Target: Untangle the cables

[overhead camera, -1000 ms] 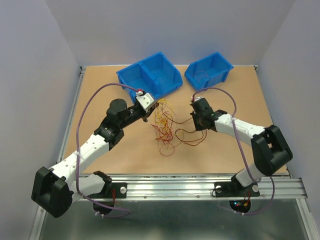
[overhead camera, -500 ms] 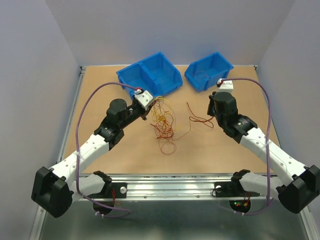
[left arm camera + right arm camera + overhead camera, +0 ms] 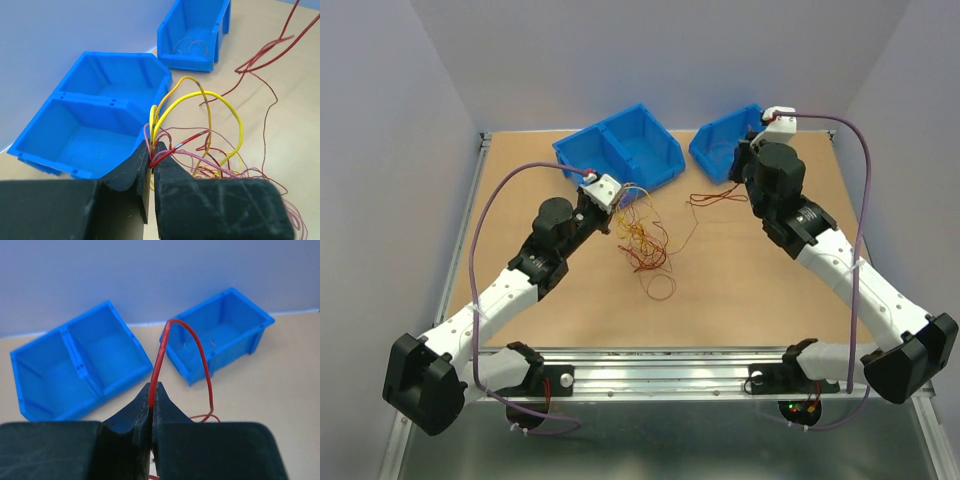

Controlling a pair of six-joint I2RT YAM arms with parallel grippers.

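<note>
Over the last second the right arm has risen high and moved a little toward the single bin, taking a red strand with it away from the tangle; the left arm has hardly shifted. The right gripper (image 3: 151, 390) is pinched shut on that red strand (image 3: 161, 352), its jaws all but meeting. The wire rises from between the tips, arches over and drops on the right side. From above, this gripper hangs at the near edge of the single bin (image 3: 718, 150). The strand trails left and near from it across the table (image 3: 750, 290), and a thin end runs back toward the tangle. The left gripper (image 3: 151, 154) is closed almost as tightly on a bunch of wires at the far left edge of the tangle (image 3: 645, 243). Yellow, red and pink strands squeeze out between its tips and fan to the right. It sits just near of the double bin (image 3: 620, 150). The tangle lies mid-table between the two arms, closer to the left one. A single red loop (image 3: 660, 287) lies flat on its near side, joined to it by a thin strand. A few thin wires lie inside the single bin
</note>
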